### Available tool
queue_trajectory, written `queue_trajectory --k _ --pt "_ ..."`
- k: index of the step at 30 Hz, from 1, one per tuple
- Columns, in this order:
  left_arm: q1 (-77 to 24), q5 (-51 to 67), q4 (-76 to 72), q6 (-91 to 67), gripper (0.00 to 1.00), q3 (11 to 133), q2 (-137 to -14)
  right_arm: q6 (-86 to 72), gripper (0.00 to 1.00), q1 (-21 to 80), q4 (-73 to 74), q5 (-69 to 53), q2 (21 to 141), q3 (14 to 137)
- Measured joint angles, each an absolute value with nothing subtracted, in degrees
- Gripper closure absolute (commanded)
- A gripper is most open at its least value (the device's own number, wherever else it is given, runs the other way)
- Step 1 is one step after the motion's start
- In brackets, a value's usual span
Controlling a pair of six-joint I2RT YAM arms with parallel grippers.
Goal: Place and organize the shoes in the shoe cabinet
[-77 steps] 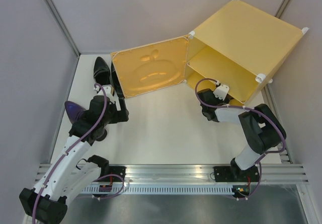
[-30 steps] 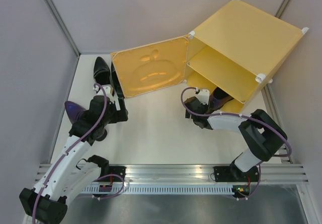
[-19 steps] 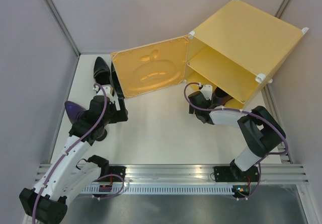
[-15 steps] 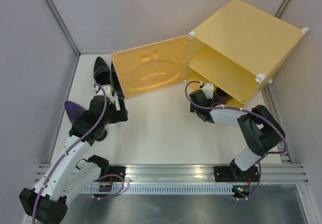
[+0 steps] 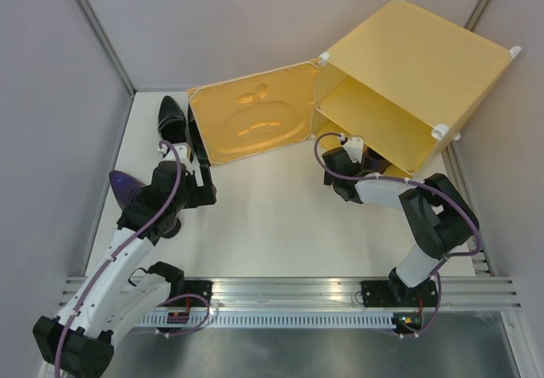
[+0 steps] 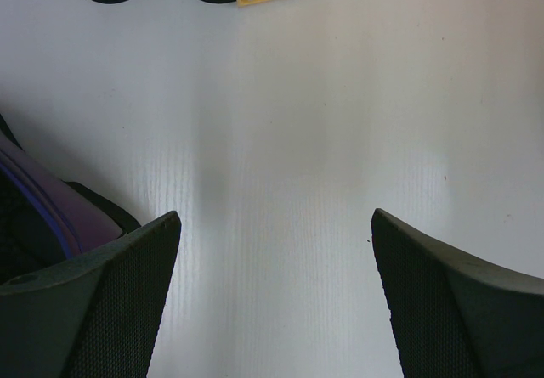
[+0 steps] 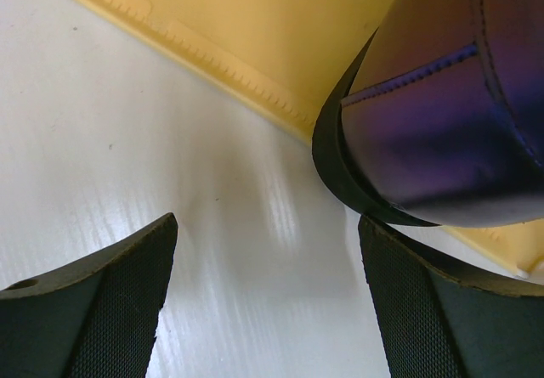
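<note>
1. You are seating a purple shoe (image 7: 433, 115) in the lower compartment of the shoe cabinet (image 5: 408, 55). Its heel overhangs the front lip, and the right gripper (image 7: 265, 234) stands released just near of it.
2. Next, nudge it inward. The left gripper (image 6: 274, 225), also released, waits by the other purple shoe (image 5: 126, 187).
3. Since a second ago, the right gripper has returned to the cabinet mouth.

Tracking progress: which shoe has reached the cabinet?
The purple shoe before the right tool, on the cabinet floor; the other purple shoe and black pair lie outside.

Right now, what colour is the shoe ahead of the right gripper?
The shoe is glossy dark purple; the right wrist view shows it best.
</note>
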State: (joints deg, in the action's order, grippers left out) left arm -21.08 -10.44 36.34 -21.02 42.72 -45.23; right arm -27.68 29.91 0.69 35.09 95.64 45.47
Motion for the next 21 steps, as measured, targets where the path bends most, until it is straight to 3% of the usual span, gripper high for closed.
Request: queue_trajectory --k 21 --pt "-21.1 -10.7 36.3 -21.0 0.05 42.7 -45.4 -25.0 0.09 28.5 -0.9 36.1 96.9 47.3"
